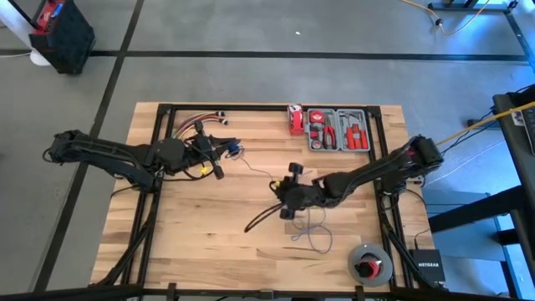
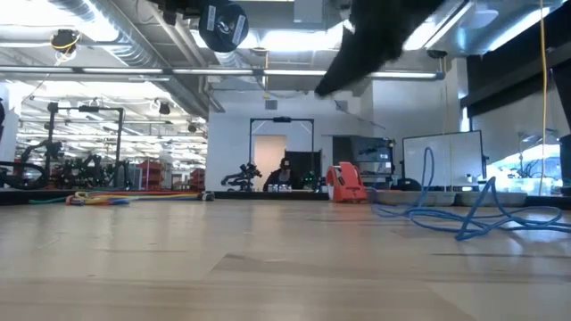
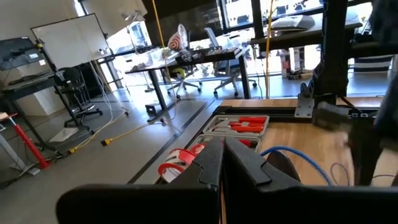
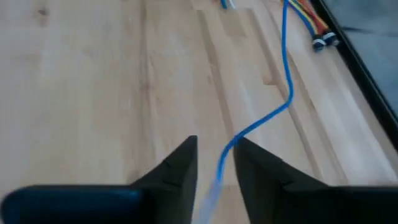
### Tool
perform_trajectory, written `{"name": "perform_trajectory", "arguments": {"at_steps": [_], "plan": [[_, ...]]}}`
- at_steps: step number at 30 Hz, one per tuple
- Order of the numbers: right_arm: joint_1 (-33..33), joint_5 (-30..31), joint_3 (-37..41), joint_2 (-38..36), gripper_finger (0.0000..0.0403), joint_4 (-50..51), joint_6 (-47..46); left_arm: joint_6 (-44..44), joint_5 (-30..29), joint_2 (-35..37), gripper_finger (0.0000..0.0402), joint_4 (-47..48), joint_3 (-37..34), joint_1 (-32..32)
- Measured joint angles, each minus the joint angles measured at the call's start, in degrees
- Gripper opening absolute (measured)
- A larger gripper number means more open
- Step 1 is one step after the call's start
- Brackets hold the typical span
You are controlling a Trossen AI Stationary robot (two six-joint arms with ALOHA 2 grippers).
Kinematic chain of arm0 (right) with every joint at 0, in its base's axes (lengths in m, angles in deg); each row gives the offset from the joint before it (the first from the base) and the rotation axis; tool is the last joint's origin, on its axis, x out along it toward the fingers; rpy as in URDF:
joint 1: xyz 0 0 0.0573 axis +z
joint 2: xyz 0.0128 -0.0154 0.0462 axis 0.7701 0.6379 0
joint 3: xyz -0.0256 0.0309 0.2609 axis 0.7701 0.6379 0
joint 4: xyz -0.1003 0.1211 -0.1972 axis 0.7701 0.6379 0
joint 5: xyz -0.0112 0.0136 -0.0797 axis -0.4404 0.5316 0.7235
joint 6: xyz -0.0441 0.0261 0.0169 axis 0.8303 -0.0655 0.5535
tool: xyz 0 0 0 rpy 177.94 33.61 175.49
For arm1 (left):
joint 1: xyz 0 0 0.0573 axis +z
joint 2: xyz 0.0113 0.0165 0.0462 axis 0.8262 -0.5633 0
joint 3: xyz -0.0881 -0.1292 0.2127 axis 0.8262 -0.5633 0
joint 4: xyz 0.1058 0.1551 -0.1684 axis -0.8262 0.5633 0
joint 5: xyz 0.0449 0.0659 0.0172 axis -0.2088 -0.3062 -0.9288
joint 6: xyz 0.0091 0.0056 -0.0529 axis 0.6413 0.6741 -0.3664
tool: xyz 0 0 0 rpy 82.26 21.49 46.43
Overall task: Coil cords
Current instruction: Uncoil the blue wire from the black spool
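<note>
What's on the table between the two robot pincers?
In the high view, only the thin blue cord on bare wooden table runs from the left pincer to the right pincer.

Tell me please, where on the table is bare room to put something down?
Free wood: the near left part, below the left pincer, and the strip between the wire bundle and the tool tray. Crowded: around the right pincer, where the blue cord loops.

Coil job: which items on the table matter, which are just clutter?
In play: blue cord, running between the right gripper fingers; left gripper, shut, near the table's far left.

Clutter: red tool tray, red-yellow-white wire bundle, round spool.
</note>
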Motion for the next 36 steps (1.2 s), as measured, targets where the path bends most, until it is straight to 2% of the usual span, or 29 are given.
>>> {"name": "perform_trajectory", "arguments": {"at_steps": [3, 7, 11, 16, 22, 28, 32, 36], "plan": [[0.0, -2.2, -4.9, -2.5, 0.0133, 8.9, -0.9, 0.1, 0.0, 0.0, 0.0005, 0.0, 0.0, 0.0], [-0.3, 0.1, -7.8, -3.4, 0.0155, 7.1, 1.6, 0.1, 0.0, 0.0, 0.0005, -0.1, 0.0, 0.0], [-1.7, 1.0, -7.8, -2.3, 0.016, -0.2, 7.0, 0.0, 0.0, 0.0, 0.0005, -0.1, 0.0, 0.0], [-5.5, 0.1, -7.8, 1.2, 0.0161, -7.3, 8.3, 0.2, 0.0, 0.0, 0.0005, 0.0, 0.0, 0.0], [-10.3, -4.6, -7.8, 6.5, 0.0161, -12.4, 9.7, 0.3, 0.0, 0.0, 0.0005, 0.0, 0.0, 0.0], [-13.1, -9.9, -7.8, 10.4, 0.0161, -26.2, 11.5, 0.3, 0.0, 0.0, 0.0005, 0.0, 0.0, 0.0], [-13.6, -10.3, -7.8, 12.4, 0.0161, -35.1, 13.3, 0.3, 0.0, 0.0, 0.0005, -0.1, 0.0, 0.0], [-13.5, -14.4, -7.8, 14.5, 0.0161, -42.2, 14.2, 0.3, 0.0, 0.0, 0.0005, -0.1, 0.0, 0.0]]}}
